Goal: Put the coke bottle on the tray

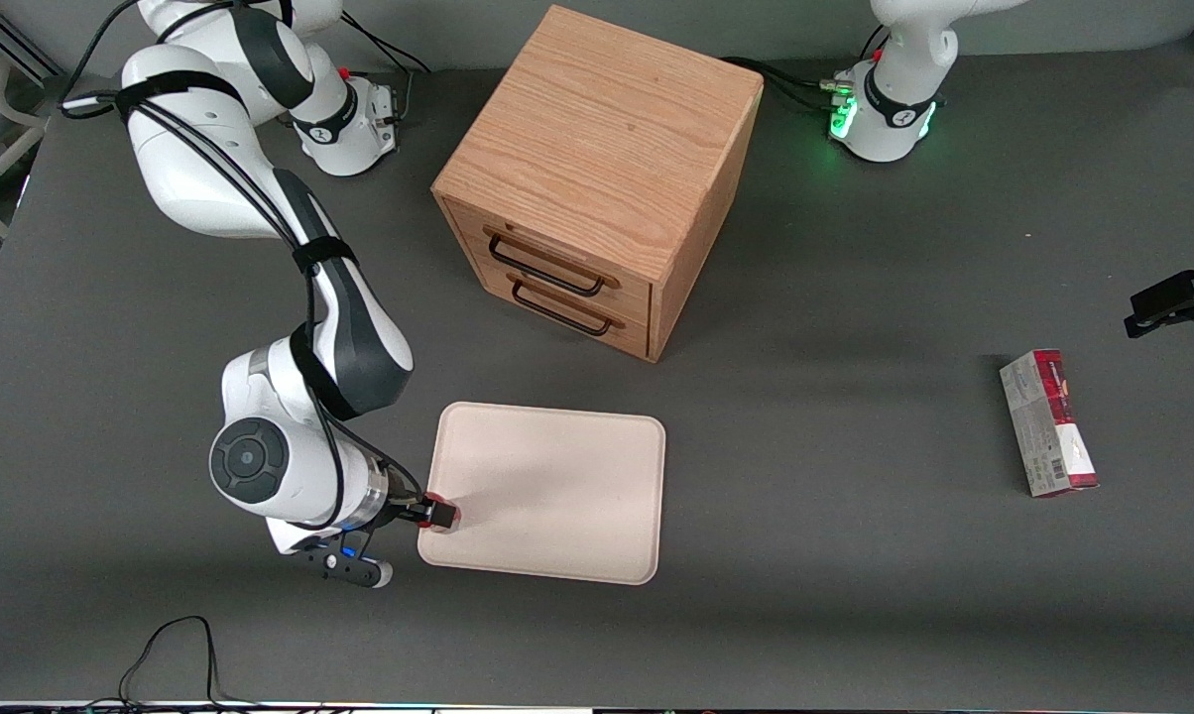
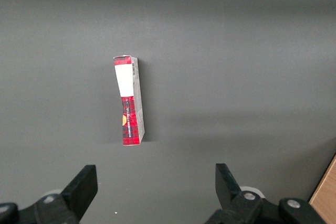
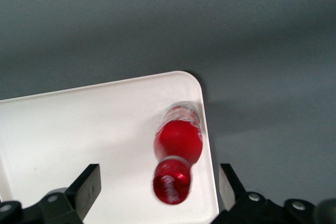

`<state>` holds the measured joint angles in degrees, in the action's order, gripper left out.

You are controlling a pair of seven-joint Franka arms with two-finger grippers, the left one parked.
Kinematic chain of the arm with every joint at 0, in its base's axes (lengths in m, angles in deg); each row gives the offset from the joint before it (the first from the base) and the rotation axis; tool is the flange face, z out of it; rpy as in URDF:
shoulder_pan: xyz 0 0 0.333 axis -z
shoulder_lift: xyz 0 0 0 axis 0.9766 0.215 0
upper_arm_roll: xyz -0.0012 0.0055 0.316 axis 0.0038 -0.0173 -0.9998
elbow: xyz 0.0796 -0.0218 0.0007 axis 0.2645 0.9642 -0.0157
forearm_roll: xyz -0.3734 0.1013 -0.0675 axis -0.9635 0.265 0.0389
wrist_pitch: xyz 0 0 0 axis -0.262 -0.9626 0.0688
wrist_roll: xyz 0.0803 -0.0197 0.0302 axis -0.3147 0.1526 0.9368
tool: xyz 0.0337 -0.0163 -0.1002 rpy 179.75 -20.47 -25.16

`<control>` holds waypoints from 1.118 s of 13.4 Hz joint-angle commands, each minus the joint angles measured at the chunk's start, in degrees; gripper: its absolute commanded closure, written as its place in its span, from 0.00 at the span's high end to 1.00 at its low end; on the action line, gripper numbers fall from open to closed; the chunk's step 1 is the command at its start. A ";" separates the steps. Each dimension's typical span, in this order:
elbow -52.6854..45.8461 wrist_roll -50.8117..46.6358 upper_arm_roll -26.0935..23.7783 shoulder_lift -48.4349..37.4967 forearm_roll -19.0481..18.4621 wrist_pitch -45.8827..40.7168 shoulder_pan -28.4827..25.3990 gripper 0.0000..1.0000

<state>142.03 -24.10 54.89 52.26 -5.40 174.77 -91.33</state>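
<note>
The coke bottle [image 3: 177, 142] is small and red with a red cap showing white script. It stands on the tray [image 3: 79, 124], close to the rim at one rounded corner, and looks slightly blurred. My right gripper [image 3: 159, 187] is directly above it and open. Its two black fingers [image 3: 88, 188] are spread wide on either side of the bottle and touch nothing. In the front view the gripper [image 1: 436, 516] hovers over the pale cream-pink tray [image 1: 557, 496], at the corner nearest the working arm and the camera. Only a red bit of the bottle [image 1: 437, 498] shows beside the fingers.
A wooden two-drawer cabinet [image 1: 597, 178] stands farther from the front camera than the tray, drawer fronts facing the tray. A red and white carton [image 1: 1048, 421] lies toward the parked arm's end of the table and also shows in the left wrist view [image 2: 129, 100].
</note>
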 commanded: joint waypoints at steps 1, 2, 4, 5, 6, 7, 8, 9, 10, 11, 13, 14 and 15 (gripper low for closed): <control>-1.73 -1.26 0.24 0.09 -1.34 -1.29 -0.50 1.00; -1.47 -0.91 0.24 -0.79 -2.30 -2.51 -0.41 1.00; 0.02 2.15 0.24 -3.50 -2.84 -7.77 0.37 1.00; 1.68 5.65 0.24 -5.78 -2.31 -10.58 1.42 1.00; 4.83 8.65 0.24 -9.02 -2.13 -12.35 3.00 1.00; 9.03 11.11 0.16 -12.62 -2.13 -12.54 4.15 1.00; 13.69 13.49 0.16 -16.40 -2.05 -12.54 5.29 1.00; 18.00 16.21 0.24 -20.09 -2.04 -12.54 6.52 1.00; 20.91 19.54 0.24 -23.26 -1.96 -12.63 8.36 1.00; 22.86 22.79 0.33 -25.82 -1.52 -13.59 9.86 1.00; 27.59 28.86 0.59 -31.44 -0.46 -15.88 11.80 1.00; 31.36 30.28 1.55 -34.86 -0.38 -15.45 11.98 1.00; 35.58 31.43 2.69 -38.38 -0.38 -14.66 11.63 1.00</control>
<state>166.02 3.94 55.87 23.03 -6.88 158.09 -79.36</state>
